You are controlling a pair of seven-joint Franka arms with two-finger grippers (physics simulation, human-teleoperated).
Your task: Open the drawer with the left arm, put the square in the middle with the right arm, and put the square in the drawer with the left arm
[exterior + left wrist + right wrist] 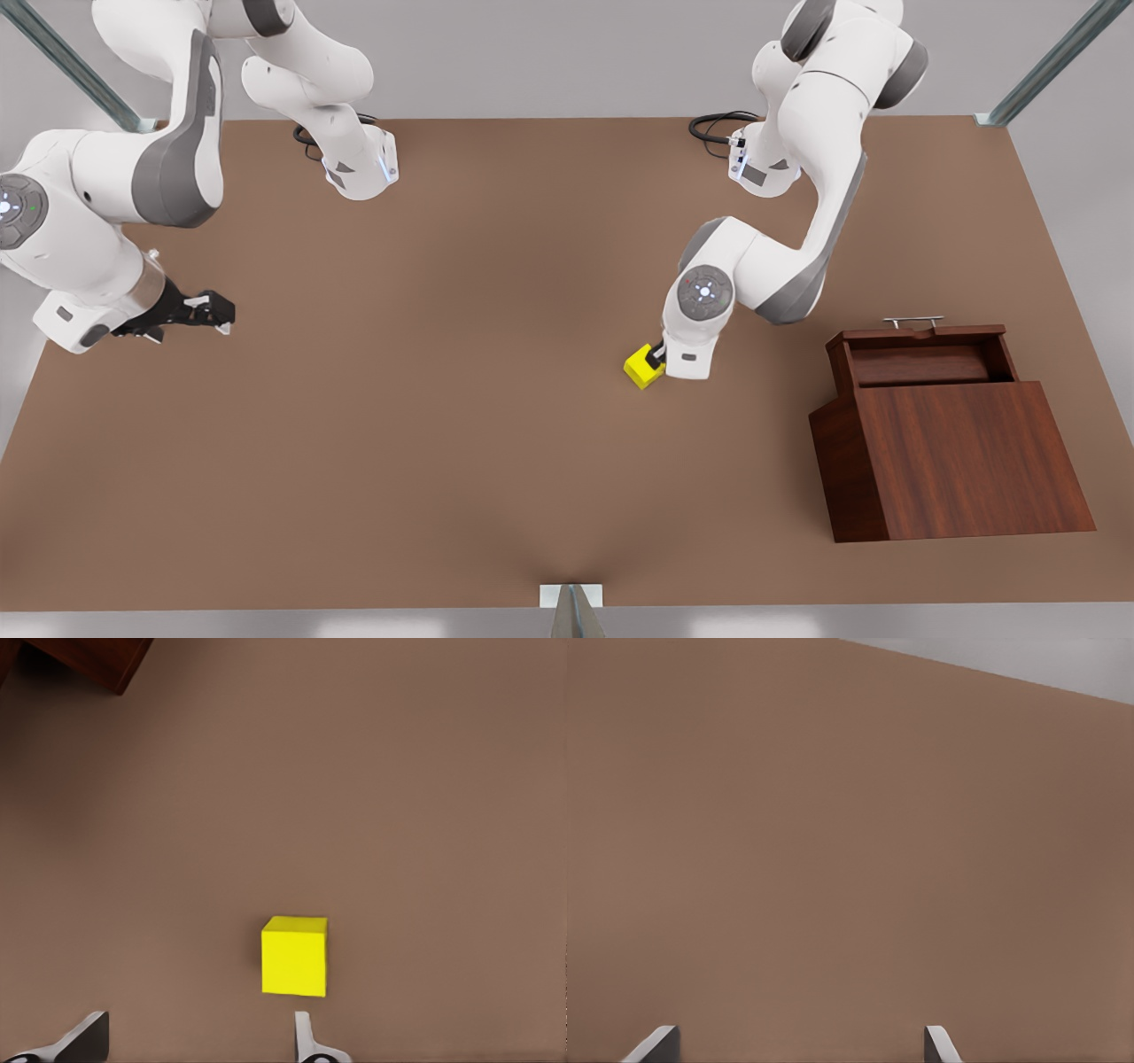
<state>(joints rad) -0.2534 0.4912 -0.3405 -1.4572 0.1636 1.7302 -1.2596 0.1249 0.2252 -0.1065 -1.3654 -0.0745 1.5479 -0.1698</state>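
Brown tabletop (443,399) bears no writing we can read; our left gripper (654,359), fingers spread, hovers over the square (641,369), drawer (926,354) at three o'clock; our right gripper (217,312) waits, fingers apart.

Yellow square (295,957) on brown tabletop (354,797), left fingers (306,1038) spread, just beside it

Brown tabletop (443,461), seemingly grey floor (549,53).
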